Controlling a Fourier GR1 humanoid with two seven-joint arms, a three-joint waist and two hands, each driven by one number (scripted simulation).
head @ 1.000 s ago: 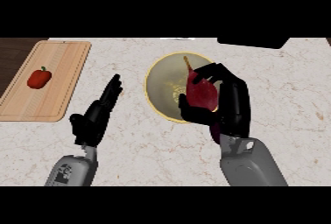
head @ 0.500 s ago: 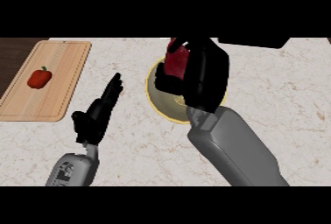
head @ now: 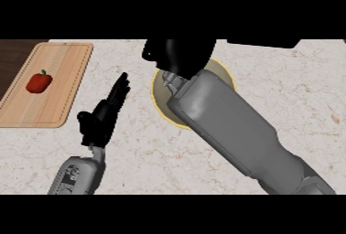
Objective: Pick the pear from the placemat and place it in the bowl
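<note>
Our right robot hand (head: 179, 52) has moved up over the bowl (head: 162, 100) toward the surface's (head: 290, 91) far edge; we cannot tell if it grips the pear.

Bowl (head: 161, 100): round, pale cream with a yellow rim, on the speckled counter (head: 290, 91), upper centre; largely covered, only left and right arcs showing. Pear: hidden from view. Another object: dark sliver at the top edge, cut off.
</note>
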